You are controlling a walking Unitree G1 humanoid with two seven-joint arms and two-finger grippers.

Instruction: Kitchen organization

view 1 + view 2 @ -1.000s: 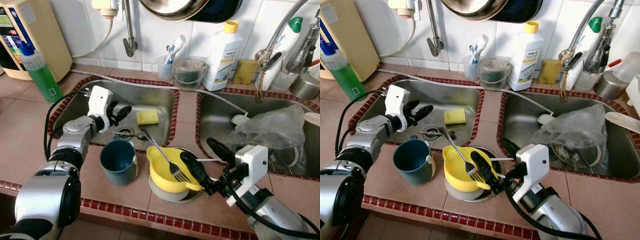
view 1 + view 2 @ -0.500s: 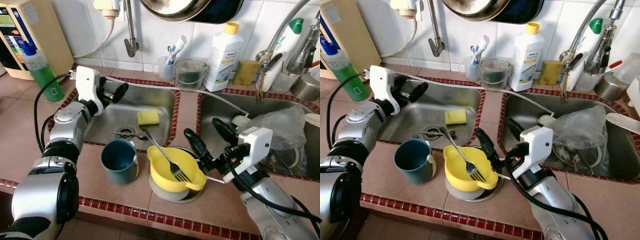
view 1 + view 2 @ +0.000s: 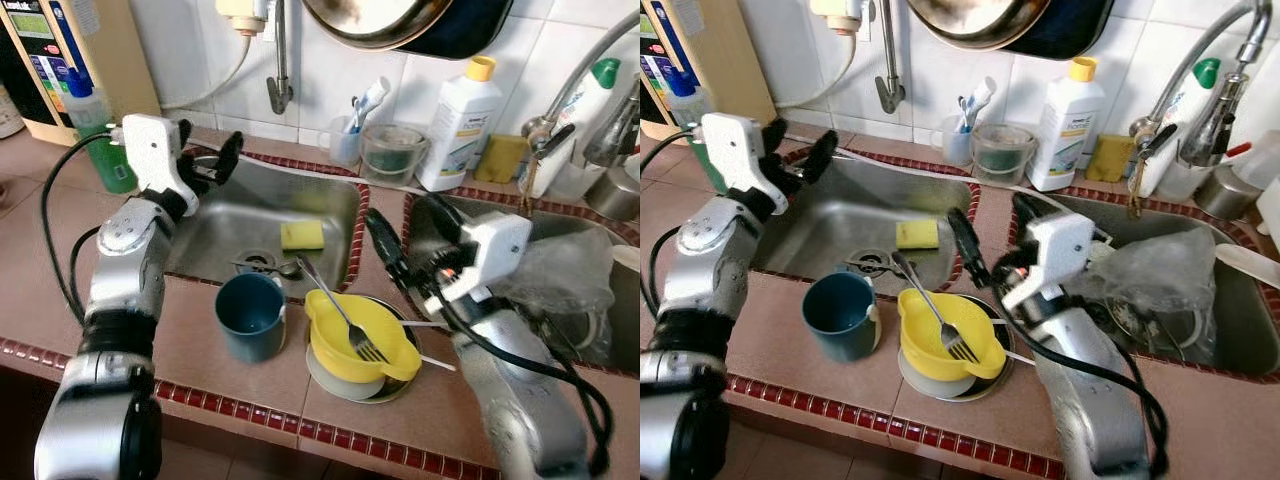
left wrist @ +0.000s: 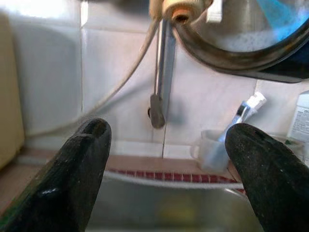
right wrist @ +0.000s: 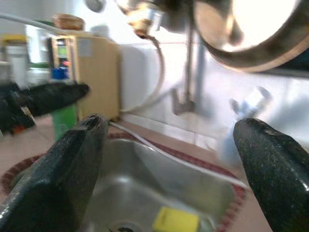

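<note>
**Both claws up and empty over the sinks; dishes wait on the bench**

Left eye view: left claw (image 3: 208, 160) w/ fingers apart, nothing in it, raised over the far-left corner of the left sink (image 3: 215, 235). Green soap bottle (image 3: 95, 135) just beside it on its outer side. Right claw (image 3: 408, 232) also spread and empty, above the strip between the two sinks. Below and toward the robot from it: yellow bowl (image 3: 362, 340) stacked on a plate (image 3: 335, 378), fork (image 3: 340, 318) leaning in the bowl, blue mug (image 3: 250, 316) just beside the bowl, all on the tiled bench (image 3: 200, 350). Yellow sponge (image 3: 302, 234) lies in the left sink, between the two claws.

Right eye view: same layout; plastic bag (image 3: 1150, 270) crumpled in the right sink, just beyond the right claw's outer side.

Left wrist view: both fingers (image 4: 77, 169) wide apart, pointing at the tiled wall, tap pipe (image 4: 161, 67) and toothbrush cup (image 4: 212, 152) ahead.

Right wrist view: blurred, fingers (image 5: 63, 183) apart, sponge ahead and below.

Risks, as I judge: the fork is loose, so lifting or tipping the bowl could flick it out. Bowl sits near the bench's front edge; a sideways nudge from the right arm could push the stack off. Left claw swinging outward could topple the soap bottle.
</note>
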